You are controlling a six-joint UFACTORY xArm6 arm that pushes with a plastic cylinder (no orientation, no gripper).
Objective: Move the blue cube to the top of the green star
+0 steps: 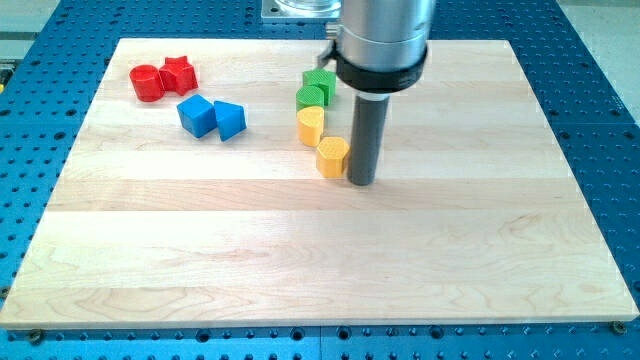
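The blue cube [196,115] lies at the board's upper left, touching a blue triangular block [230,120] on its right. The green star [320,82] sits near the top middle, with a green rounded block [311,97] just below it. My tip [362,183] rests on the board right of the yellow hexagonal block [333,156], almost touching it. The tip is far to the right of the blue cube and below the green star.
A yellow heart-like block [311,125] sits between the green rounded block and the yellow hexagon. A red cylinder [147,83] and a red star [178,74] lie at the upper left. The wooden board [320,260] rests on a blue perforated table.
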